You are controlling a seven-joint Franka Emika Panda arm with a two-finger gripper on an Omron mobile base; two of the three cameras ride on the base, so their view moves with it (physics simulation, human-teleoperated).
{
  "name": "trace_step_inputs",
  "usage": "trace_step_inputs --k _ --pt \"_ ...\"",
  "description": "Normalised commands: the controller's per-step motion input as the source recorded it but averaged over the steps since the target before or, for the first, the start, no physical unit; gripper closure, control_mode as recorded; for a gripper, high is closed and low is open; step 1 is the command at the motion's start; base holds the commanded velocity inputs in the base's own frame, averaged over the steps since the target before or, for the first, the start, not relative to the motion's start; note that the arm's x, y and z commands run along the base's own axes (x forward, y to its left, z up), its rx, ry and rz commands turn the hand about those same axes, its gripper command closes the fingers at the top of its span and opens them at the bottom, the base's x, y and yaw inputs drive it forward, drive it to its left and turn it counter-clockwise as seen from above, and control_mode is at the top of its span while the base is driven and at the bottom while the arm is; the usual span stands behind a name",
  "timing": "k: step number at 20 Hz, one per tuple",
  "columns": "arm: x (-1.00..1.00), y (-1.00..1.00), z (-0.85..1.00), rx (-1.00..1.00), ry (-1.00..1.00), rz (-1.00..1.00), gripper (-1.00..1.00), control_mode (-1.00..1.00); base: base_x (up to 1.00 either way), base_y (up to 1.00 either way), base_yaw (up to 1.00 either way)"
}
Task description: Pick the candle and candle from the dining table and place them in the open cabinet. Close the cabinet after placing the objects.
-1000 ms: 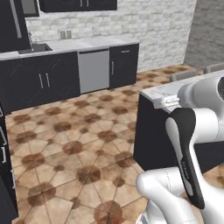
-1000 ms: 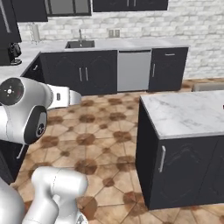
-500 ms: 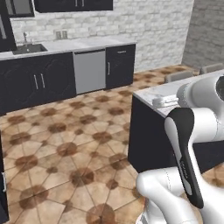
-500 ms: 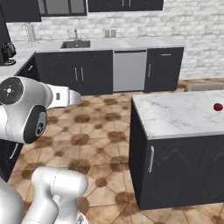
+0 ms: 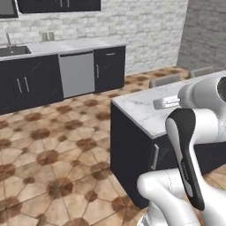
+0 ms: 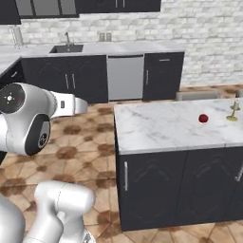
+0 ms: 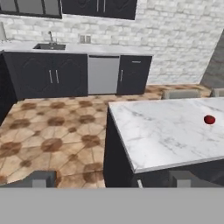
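I see the tiled floor (image 6: 90, 142) running from the base to the far counter (image 6: 95, 47), which stands against the white brick wall (image 6: 199, 23) with a sink (image 6: 66, 48) and a steel dishwasher (image 6: 125, 77) set in it. Dark wall cabinets (image 7: 98, 6) hang above that counter; their doors look shut from here.

The dining table (image 6: 161, 128) sits ahead and to my right, marble top over dark doors with silver handles. In the hand view its near corner lies just past my fingertips (image 7: 43, 178), and grey chair backs (image 7: 180, 93) stand at its far side.

My gripper (image 7: 111, 180) hangs in the air short of the table with the jaws spread wide and nothing between them.

On the marble, well away from the gripper toward the far right, a red apple (image 6: 203, 118) rests. Just beside it, further right at the picture's edge, stands the candle (image 6: 233, 110) on its brass stick, upright. I cannot make out the second candle.
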Motion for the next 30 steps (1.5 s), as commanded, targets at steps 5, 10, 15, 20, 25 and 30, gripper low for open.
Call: trace_step_inputs --k 5,10,15,20,25,30 --pt "0.0 0.0 0.0 0.0 0.0 0.0 -1.0 1.0 0.43 -0.73 0.0" --pt "0.0 0.0 0.0 0.0 0.0 0.0 -1.0 1.0 0.42 -0.69 0.0" --pt "0.0 0.0 0.0 0.0 0.0 0.0 -1.0 1.0 0.57 -0.58 0.03" --pt "0.0 0.0 0.0 0.0 0.0 0.0 -1.0 1.0 0.65 -0.47 0.05" --pt "0.0 0.0 0.0 0.0 0.0 0.0 -1.0 1.0 0.63 -0.5 0.07" --pt "0.0 0.0 0.0 0.0 0.0 0.0 -1.0 1.0 0.5 -0.59 0.14"
